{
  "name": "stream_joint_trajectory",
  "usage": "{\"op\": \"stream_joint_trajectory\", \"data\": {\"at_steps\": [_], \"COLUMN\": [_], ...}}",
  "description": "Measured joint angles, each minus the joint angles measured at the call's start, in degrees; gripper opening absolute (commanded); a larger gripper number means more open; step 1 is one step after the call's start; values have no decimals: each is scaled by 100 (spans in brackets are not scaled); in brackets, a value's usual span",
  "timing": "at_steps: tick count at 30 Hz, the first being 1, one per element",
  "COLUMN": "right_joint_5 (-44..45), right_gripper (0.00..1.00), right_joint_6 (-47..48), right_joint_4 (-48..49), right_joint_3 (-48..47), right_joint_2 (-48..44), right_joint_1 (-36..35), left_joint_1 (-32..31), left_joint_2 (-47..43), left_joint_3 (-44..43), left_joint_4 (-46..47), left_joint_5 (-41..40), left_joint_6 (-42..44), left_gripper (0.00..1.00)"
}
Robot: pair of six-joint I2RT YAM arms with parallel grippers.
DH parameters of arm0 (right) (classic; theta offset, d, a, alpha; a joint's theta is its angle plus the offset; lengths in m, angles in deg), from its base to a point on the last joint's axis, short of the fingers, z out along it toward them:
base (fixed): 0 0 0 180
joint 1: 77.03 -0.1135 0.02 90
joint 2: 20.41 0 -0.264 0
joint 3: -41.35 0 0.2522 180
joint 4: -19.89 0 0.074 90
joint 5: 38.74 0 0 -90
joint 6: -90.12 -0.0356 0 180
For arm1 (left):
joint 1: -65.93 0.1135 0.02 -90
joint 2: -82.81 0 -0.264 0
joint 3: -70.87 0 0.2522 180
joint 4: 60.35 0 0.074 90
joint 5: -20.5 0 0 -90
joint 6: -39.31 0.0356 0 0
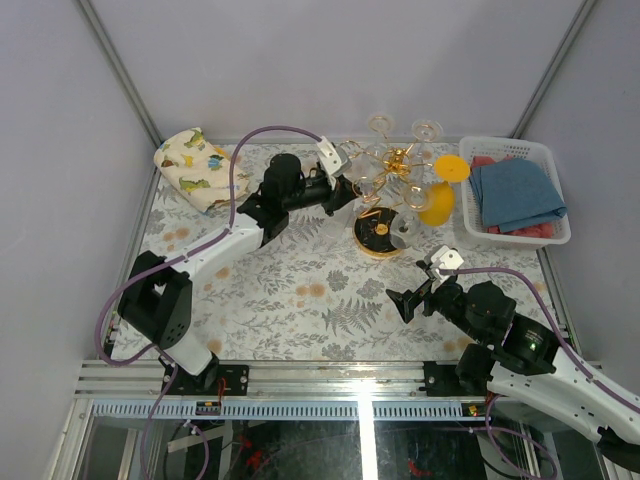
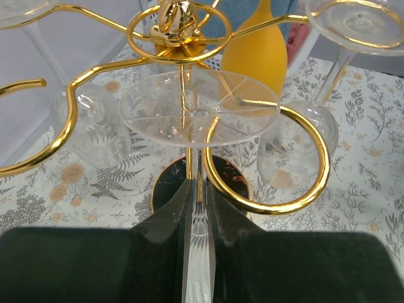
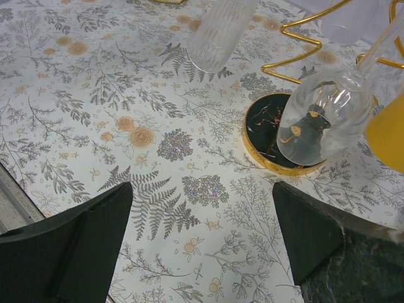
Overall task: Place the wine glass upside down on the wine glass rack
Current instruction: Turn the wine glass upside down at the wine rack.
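The wine glass (image 2: 199,107) stem was clamped by the left gripper (image 2: 199,189). It was best slid level into the wine glass rack (image 2: 175,22) loop. The right gripper (image 3: 202,199) was spread wide.

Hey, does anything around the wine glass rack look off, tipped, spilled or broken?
Nothing looks spilled or broken. Only the wine glass is unsettled: the left claw grips its stem, foot facing up, not yet hanging. One hung glass is yellow.
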Motion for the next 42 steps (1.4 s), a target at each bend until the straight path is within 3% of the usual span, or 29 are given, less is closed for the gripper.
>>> {"op": "stream_joint_trajectory", "data": {"at_steps": [42], "right_joint_5": [20], "right_gripper": [100], "right_joint_6": [2], "right_joint_4": [-2], "right_joint_3": [2], "right_joint_2": [0], "right_joint_1": [0], "left_joint_1": [-138], "left_joint_2": [245], "left_joint_3": [-411], "left_joint_4": [-614], "left_joint_5": [1106], "left_joint_6": [686], "left_gripper": [0]}}
